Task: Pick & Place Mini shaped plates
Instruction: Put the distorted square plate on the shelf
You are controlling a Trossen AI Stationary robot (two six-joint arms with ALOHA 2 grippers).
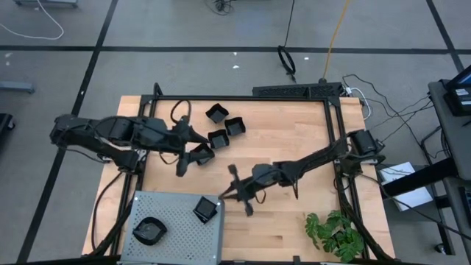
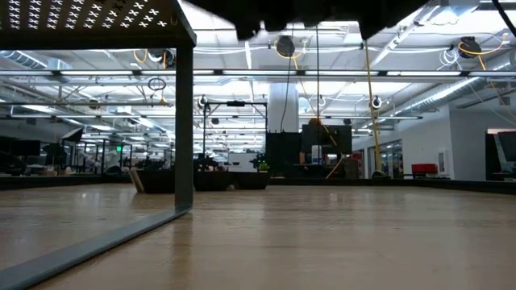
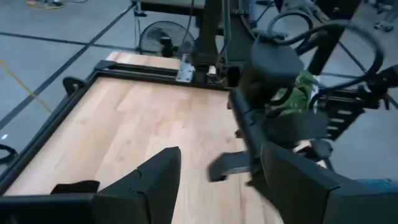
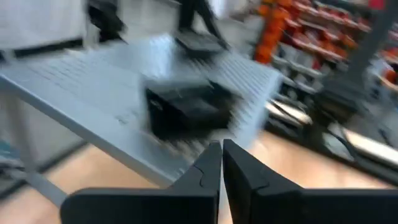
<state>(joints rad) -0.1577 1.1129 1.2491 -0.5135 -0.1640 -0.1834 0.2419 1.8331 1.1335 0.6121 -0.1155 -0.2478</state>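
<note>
**Two plates on the tray, right fingers clenched empty beside it**

In the high view the wooden bench (image 1: 294, 147) fills the middle of the frame, with the grey perforated tray (image 1: 173, 239) at its lower left. Two mini shaped plates sit on that tray: a square plate (image 1: 206, 209) near the tray's upper right corner and a round plate (image 1: 150, 231) toward its lower left. Three more black plates lie in a loose cluster in the upper middle of the bench: one (image 1: 217, 112) highest, one (image 1: 235, 126) just to its right and lower, and one (image 1: 218, 138) below them.

The right gripper (image 1: 239, 193) reaches in from the right side of the frame and hangs just to the right of the tray's upper right corner, close to the square plate. In the right wrist view its fingers (image 4: 205, 177) are pressed together with nothing between them, and the square plate (image 4: 186, 111) shows blurred on the tray (image 4: 74, 93) ahead.

The left gripper (image 1: 193, 153) comes in from the left of the frame and sits just below and left of the plate cluster, over another dark plate (image 1: 202, 154) at its tip. The left wrist view shows its fingers (image 3: 155, 180) spread apart over bare bench (image 3: 137, 124); they hold nothing.

A green plant (image 1: 335, 234) stands at the lower right of the bench.
</note>
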